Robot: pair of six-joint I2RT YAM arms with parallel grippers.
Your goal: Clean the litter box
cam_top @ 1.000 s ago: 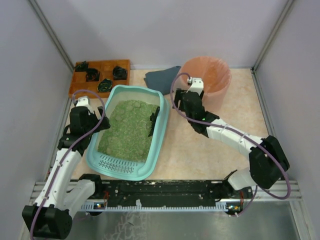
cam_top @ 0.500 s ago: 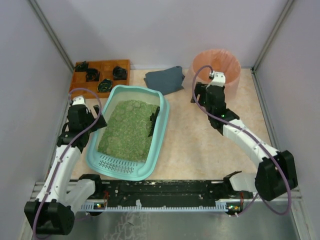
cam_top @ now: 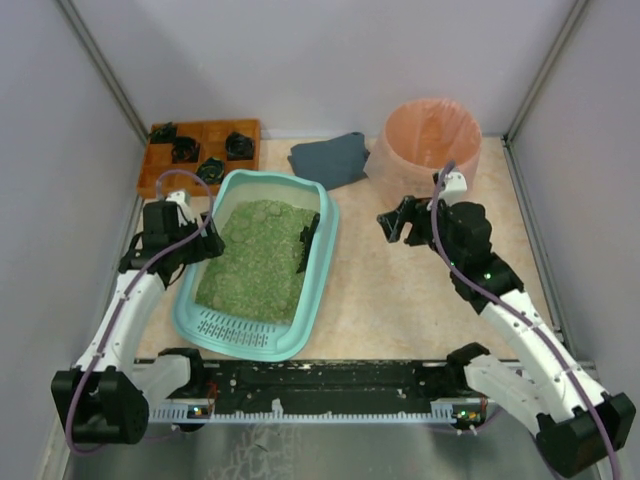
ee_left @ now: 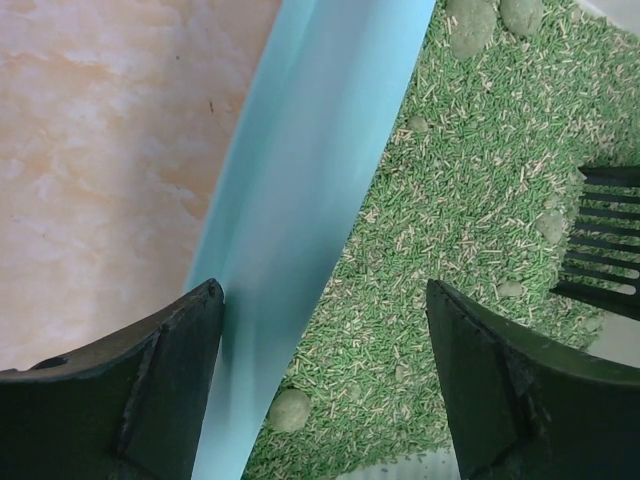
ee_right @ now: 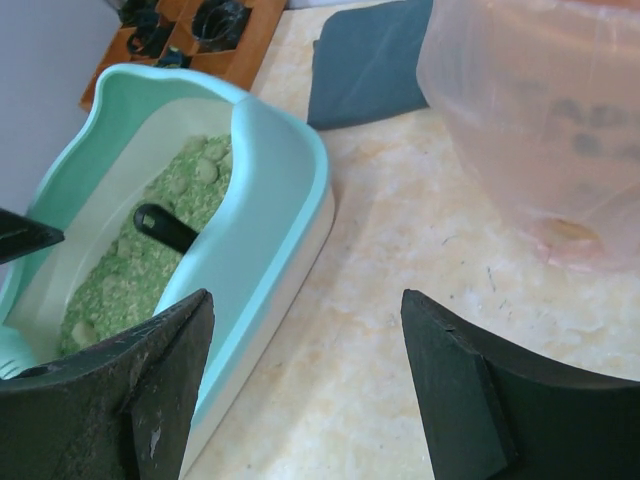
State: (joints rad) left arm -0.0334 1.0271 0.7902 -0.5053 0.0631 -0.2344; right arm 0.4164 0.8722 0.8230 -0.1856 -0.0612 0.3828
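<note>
Teal litter box (cam_top: 318,285): long axis near-far, grille end toward arm bases. Left gripper (ee_left: 322,300) spread, straddling left rim. Right gripper (ee_right: 307,300) spread, empty. Scoop (ee_left: 600,240) cut off at frame edge.

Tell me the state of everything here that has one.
litter box: holds green litter, clumps, scoop.
scoop: resting in litter.
bin: upright, open, pink-lined.
cloth: lying beside bin.
wooden tray: holding black pieces.
left pincer: open, straddling box rim.
right pincer: open, empty.
</note>
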